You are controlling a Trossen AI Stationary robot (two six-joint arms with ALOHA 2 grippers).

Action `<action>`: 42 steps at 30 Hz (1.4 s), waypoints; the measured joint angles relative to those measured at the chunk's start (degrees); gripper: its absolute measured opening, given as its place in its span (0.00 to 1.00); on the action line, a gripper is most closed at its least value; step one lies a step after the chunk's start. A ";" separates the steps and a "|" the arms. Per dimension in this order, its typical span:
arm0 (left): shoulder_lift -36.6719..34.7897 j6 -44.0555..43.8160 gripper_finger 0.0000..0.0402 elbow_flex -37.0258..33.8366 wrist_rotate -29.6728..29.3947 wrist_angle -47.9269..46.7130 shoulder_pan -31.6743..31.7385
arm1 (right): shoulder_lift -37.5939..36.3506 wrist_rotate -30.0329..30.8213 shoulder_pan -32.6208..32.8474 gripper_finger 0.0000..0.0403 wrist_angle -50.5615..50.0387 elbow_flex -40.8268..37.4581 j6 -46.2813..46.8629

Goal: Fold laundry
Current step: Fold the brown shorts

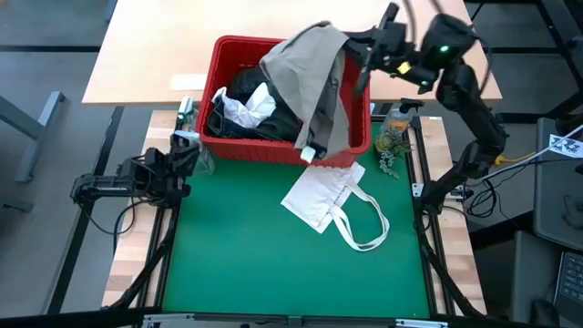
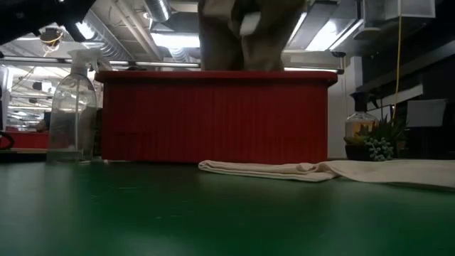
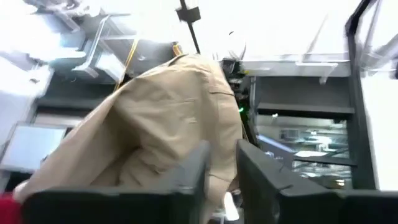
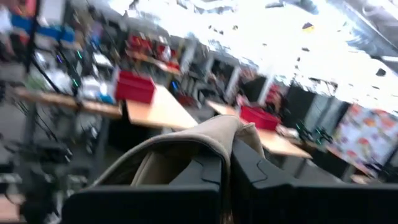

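A tan top [image 1: 310, 77] hangs over the red basket [image 1: 351, 157], which holds black and white laundry [image 1: 248, 107]. My right gripper [image 1: 357, 44] is shut on the top's upper end, high above the basket's far right corner. The low view shows the top [image 2: 242, 35] hanging behind the basket's wall [image 2: 213, 117]. My left gripper [image 1: 189, 153] is drawn back at the table's left edge beside the basket, fingers [image 3: 186, 180] slightly apart, nothing between them. A cream tote bag [image 1: 330, 199] lies flat on the green mat [image 1: 237, 264]. My right gripper pinches a bunched fold at the tan top's upper end [image 4: 219, 129] between its two fingers, which come roughly level from the table's right side. The cloth drapes over the fingertips. The top hangs slack below, its lower end [image 1: 314, 150] over the basket's near rim.
A clear spray bottle [image 2: 71, 107] stands left of the basket near my left gripper. A small potted plant [image 1: 392, 150] and a jar stand right of the basket. The mat's near half is bare green. A wooden table [image 1: 146, 55] lies beyond the basket.
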 joint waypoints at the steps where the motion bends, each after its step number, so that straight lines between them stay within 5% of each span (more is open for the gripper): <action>1: 0.52 0.96 0.22 0.46 -0.02 -0.04 0.01 | 0.00 -1.01 0.00 0.01 0.09 1.03 0.59; 8: 7.62 7.00 0.32 5.27 -0.04 -0.04 -0.01 | -0.70 -7.65 0.00 0.01 4.04 3.32 6.87; 27: 43.45 11.17 0.32 21.68 -6.97 0.10 2.21 | -0.79 -17.22 0.00 0.01 9.79 3.50 15.34; 42: 52.11 11.10 0.53 28.98 -9.79 -0.10 8.98 | -0.76 -21.35 0.00 0.01 9.92 3.48 16.16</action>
